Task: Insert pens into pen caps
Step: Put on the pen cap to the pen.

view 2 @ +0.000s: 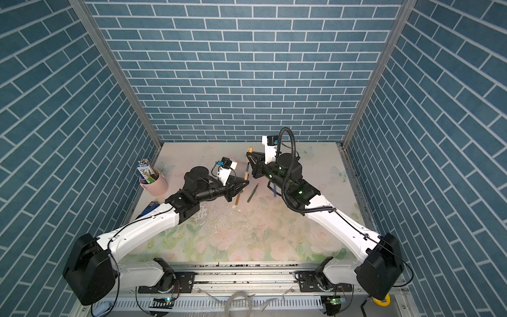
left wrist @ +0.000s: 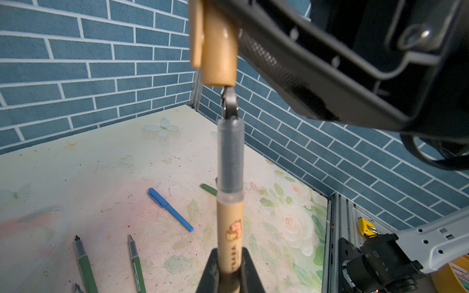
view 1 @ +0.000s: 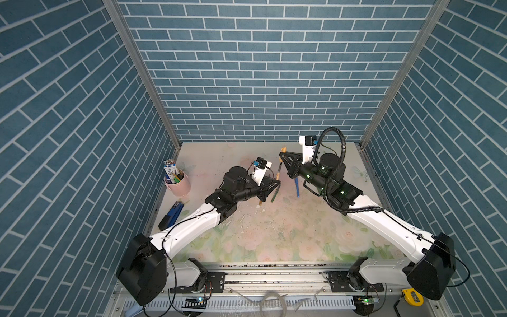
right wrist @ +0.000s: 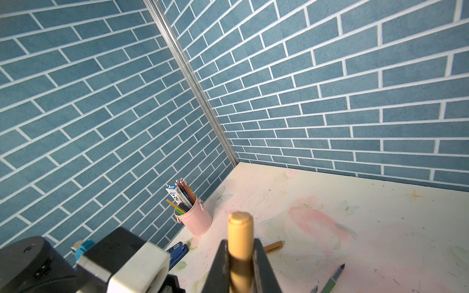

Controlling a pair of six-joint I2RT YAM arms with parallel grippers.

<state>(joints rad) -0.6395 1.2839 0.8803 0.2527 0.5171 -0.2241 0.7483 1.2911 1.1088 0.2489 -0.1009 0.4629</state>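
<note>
The left jaws were clamped on a golden-brown pen (left wrist: 229, 228), its dark tip at the mouth of a golden-brown cap (left wrist: 218, 50) pinched in the right jaws, raised over the far middle of the tabletop (left wrist: 101, 165). A blue pen (left wrist: 170, 210) and uncapped green pens (left wrist: 85, 263) lay beneath.

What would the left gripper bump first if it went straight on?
Probably the golden-brown cap in the right gripper; the pen in the left gripper ends just short of its opening.
</note>
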